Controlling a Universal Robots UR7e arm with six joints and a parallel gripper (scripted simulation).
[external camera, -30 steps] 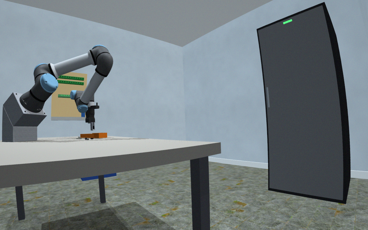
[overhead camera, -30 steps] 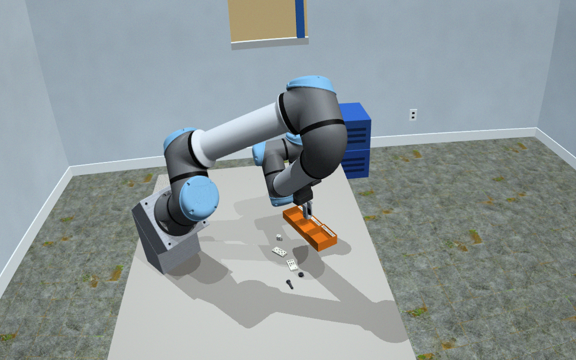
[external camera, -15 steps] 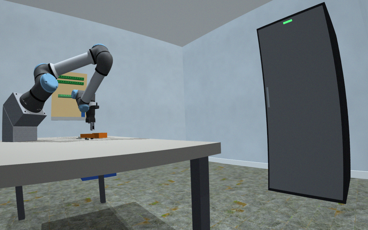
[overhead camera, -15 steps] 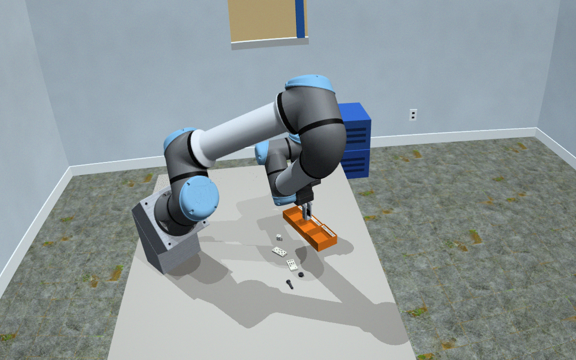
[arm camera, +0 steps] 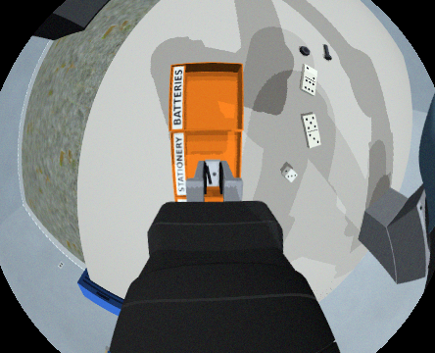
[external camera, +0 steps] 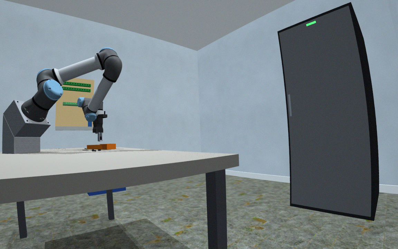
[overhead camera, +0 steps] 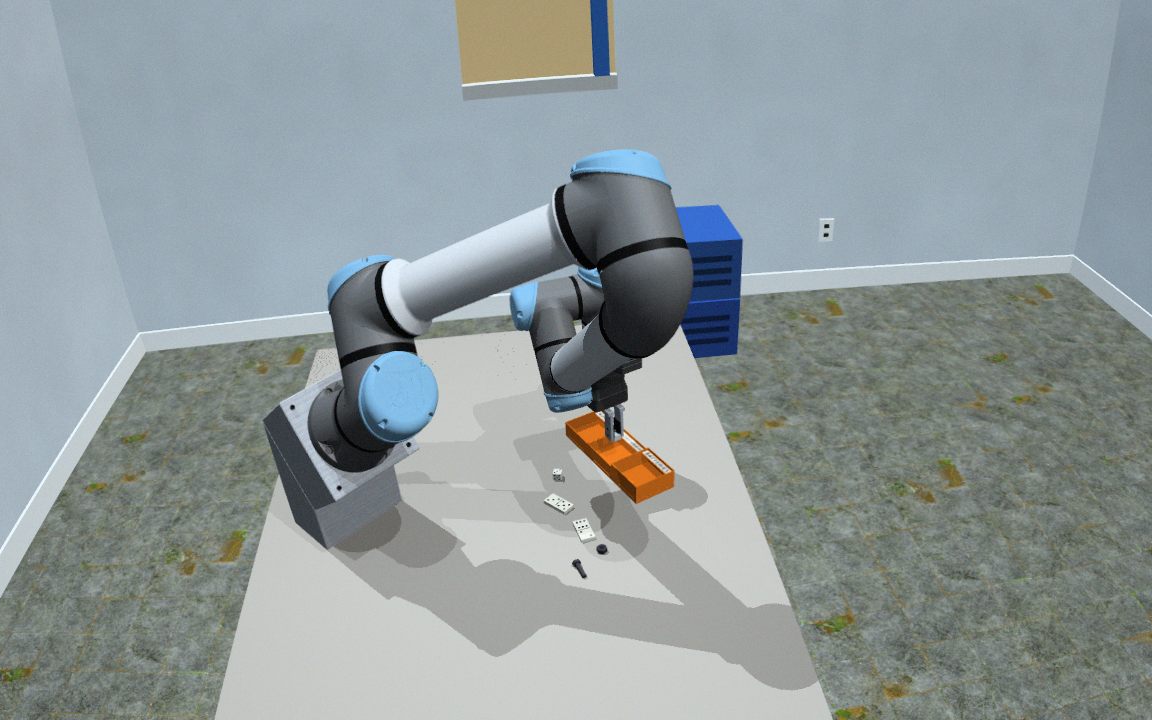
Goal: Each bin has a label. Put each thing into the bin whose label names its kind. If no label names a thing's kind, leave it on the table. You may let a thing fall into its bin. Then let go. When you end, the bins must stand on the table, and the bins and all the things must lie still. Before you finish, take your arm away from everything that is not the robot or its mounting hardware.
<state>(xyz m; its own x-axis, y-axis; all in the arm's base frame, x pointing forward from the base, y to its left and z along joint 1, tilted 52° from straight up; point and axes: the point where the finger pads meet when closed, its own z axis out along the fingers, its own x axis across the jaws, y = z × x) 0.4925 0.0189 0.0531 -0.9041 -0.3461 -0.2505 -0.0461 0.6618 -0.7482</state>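
Observation:
My gripper (overhead camera: 614, 433) (external camera: 100, 139) (arm camera: 213, 171) is shut on a small light grey block (arm camera: 215, 168) with a dark dot and slanted black line; it looks like a pencil sharpener. It hangs above the orange STATIONERY bin (arm camera: 240, 147). The BATTERIES bin (overhead camera: 654, 488) (arm camera: 242, 93) adjoins it and looks empty. The third bin is mostly hidden by the gripper in the wrist view. Two dominoes (overhead camera: 584, 530) (arm camera: 310, 79) (overhead camera: 558, 503) (arm camera: 312, 130), a white die (overhead camera: 557, 475) (arm camera: 289, 173), a black nut (overhead camera: 601, 549) (arm camera: 304, 50) and a black bolt (overhead camera: 578, 567) (arm camera: 327, 52) lie on the table.
The three bins form one row, with labels along the side away from the loose things. The robot's grey base (overhead camera: 352, 501) (arm camera: 399, 240) stands on the table beyond the die and dominoes. A blue cabinet (overhead camera: 712, 268) stands behind the table.

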